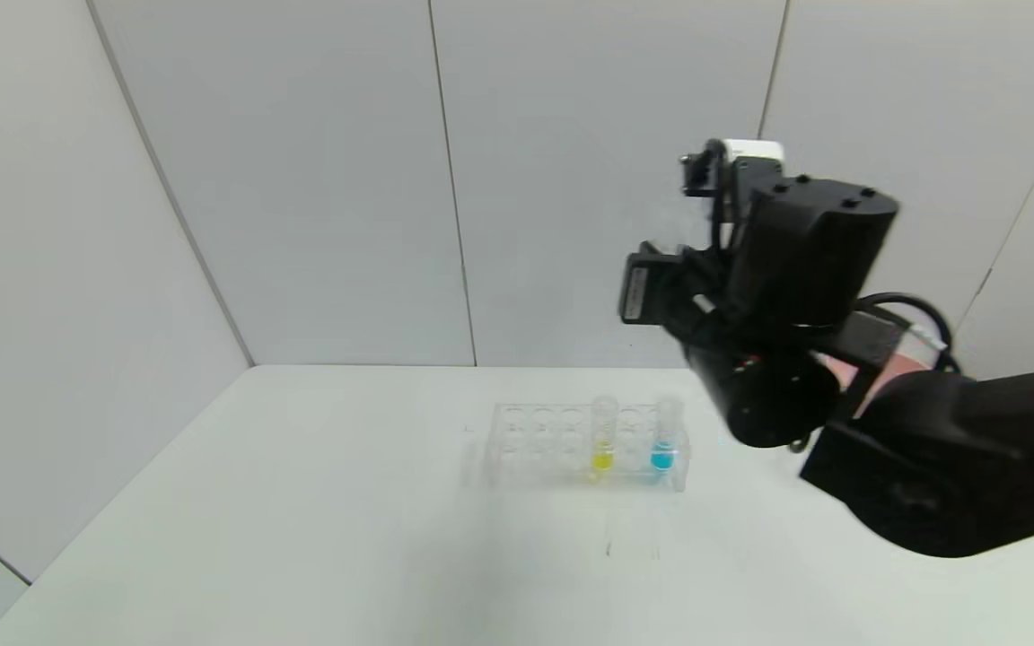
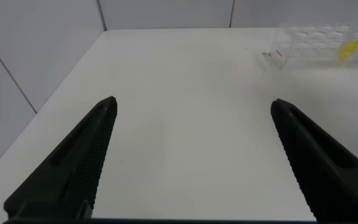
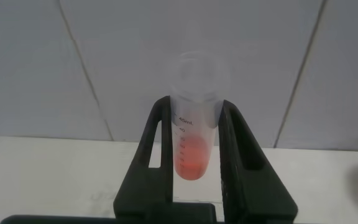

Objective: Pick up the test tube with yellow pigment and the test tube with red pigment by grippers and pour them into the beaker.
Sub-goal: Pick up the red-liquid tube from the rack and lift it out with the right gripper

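My right gripper (image 3: 194, 102) is shut on the test tube with red pigment (image 3: 194, 155), which stands upright between the fingers with red-orange liquid in its rounded tip. In the head view the right arm (image 1: 795, 260) is raised above the table, right of the clear tube rack (image 1: 535, 444). The test tube with yellow pigment (image 1: 603, 440) stands in the rack and also shows in the left wrist view (image 2: 348, 50). My left gripper (image 2: 193, 106) is open and empty over bare table, well away from the rack (image 2: 309, 46). The beaker is out of view.
A blue-liquid tube (image 1: 663, 440) stands in the rack to the right of the yellow one. A bit of something pink (image 1: 898, 363) shows behind the right arm. Grey walls close the table at the back and on the left.
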Controlling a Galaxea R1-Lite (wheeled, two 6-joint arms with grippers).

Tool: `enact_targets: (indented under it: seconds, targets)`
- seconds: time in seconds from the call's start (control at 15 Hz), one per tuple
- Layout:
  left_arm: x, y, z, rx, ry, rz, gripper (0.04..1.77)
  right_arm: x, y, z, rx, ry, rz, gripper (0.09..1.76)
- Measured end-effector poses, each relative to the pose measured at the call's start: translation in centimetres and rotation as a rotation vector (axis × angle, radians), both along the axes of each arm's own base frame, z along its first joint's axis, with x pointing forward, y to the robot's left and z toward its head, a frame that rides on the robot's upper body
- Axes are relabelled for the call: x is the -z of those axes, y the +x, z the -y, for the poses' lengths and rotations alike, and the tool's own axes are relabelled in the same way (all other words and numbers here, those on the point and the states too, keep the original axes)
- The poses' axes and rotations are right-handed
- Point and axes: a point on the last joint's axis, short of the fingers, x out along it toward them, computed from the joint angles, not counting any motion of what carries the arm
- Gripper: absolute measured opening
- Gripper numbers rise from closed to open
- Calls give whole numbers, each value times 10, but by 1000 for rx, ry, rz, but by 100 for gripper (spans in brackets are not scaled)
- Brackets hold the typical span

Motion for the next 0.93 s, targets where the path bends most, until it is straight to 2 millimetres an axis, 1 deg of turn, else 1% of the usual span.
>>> enact_targets:
  seconds: [0.2,0.27,0.47,0.6,0.73,0.87,0.93]
  targets:
    - [0,0,0,0,0,0,176,-4,0,86,50,-57,-22,49]
    - [0,0,0,0,0,0,176,-3,2,118,90,-68,-30,49]
    - [0,0,0,0,0,0,176,3,6,199,178,-85,-38,49]
    - [0,0,0,0,0,0,176,9,9,244,197,-111,-37,49]
    - [0,0,0,0,0,0,176,18,11,287,170,-182,-49,49]
    - [0,0,0,0,0,0,176,30,12,324,120,-320,-64,49]
    - [0,0,0,0,0,0,176,37,13,337,99,-403,-65,49]
